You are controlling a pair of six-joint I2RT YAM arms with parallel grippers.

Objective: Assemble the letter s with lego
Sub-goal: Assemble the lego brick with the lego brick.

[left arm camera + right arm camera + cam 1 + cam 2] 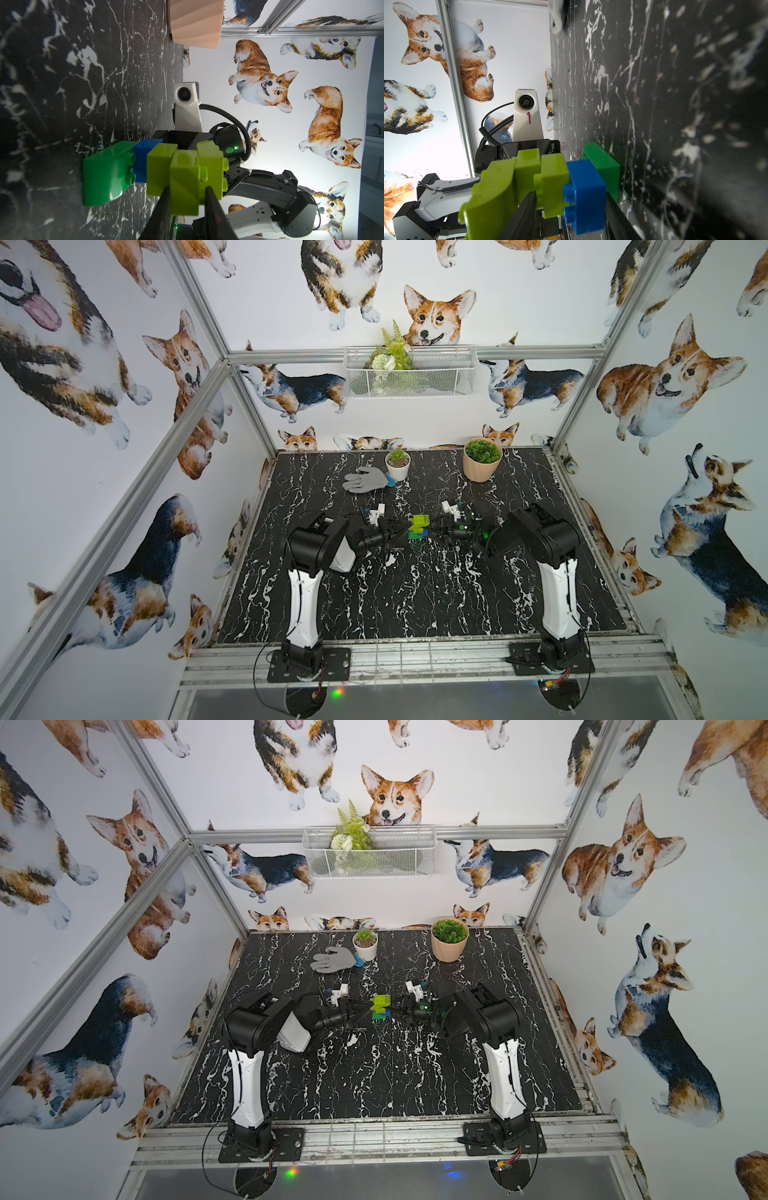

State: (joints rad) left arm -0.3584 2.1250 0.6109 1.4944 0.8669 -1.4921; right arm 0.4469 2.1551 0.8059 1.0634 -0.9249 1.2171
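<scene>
All five bricks look joined. The letter s (417, 526) stands in the middle of the bench (415, 605), between the two arms. Its long axis is vertical. The dark green brick (104, 172) is the foot and looks seated on the bench, though I can't rule out a thin gap. The blue brick (583, 195) sits next up, then three lime-green.

Left gripper (187, 189): closed on the middle lime-green brick (184, 166), fingers spaced along the stack axis. It comes in level from the left.

Right gripper (571, 195): comes in level from the right, head-on to the left one. Its fingers bracket the blue brick plus the lower lime-green brick (554, 176) and look to touch both outer faces, so I read it as gripping that pair. Contact on the lime side is partly hidden, so that's not certain.

Key relation: both grips pinch along the stack axis, left high and right low, meeting near the lower/middle lime joint.

My read: the build is nearly done, and what's left is seating the joints or letting go. The stack is tall on a narrow foot, so sideways drag as the upper grip opens could tip it. Right is nearer the base, so I'd have it steady the stack while left lets go.
</scene>
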